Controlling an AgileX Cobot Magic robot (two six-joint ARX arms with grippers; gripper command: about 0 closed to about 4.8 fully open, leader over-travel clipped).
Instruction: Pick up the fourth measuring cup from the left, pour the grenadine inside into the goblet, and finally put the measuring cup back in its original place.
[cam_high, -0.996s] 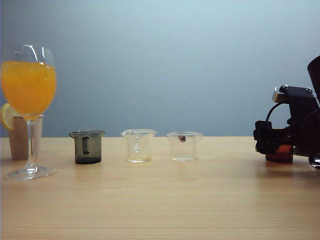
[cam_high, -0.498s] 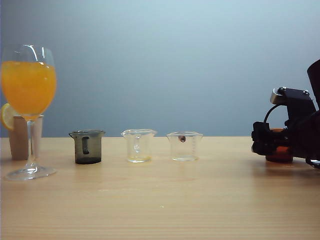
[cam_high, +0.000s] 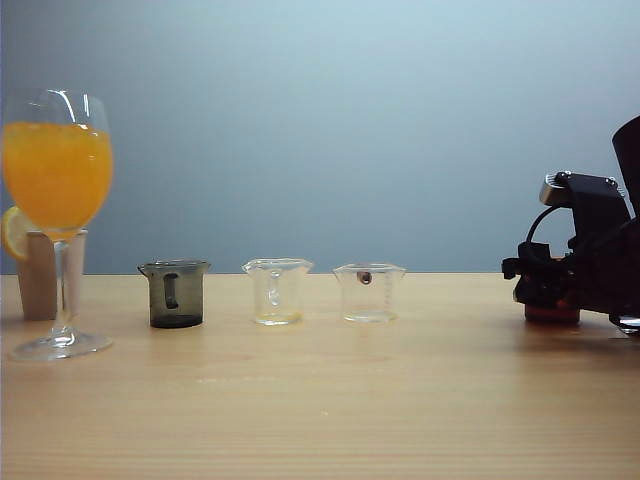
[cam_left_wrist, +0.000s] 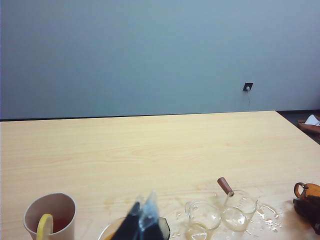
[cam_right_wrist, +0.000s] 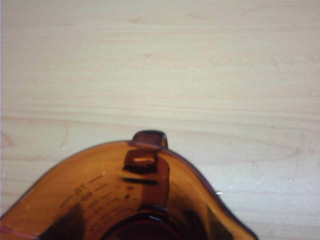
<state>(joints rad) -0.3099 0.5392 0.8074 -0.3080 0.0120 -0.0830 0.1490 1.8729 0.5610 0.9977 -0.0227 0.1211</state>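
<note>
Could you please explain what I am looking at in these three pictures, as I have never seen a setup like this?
This is a two-armed robot with a two-finger gripper on each arm. One picture comes from a camera facing the wooden table; the other two come from cameras on the wrists.

On the table, from the left: a goblet of orange drink, a smoky grey cup, and two clear cups. At far right the right gripper surrounds the amber measuring cup, which stands on the table; whether it grips yet is unclear. The right wrist camera looks into that cup, where dark liquid shows.

The left wrist camera looks across the table, with the left gripper at the picture's edge; it is closed and empty. A beige cup holds a lemon slice.
</note>
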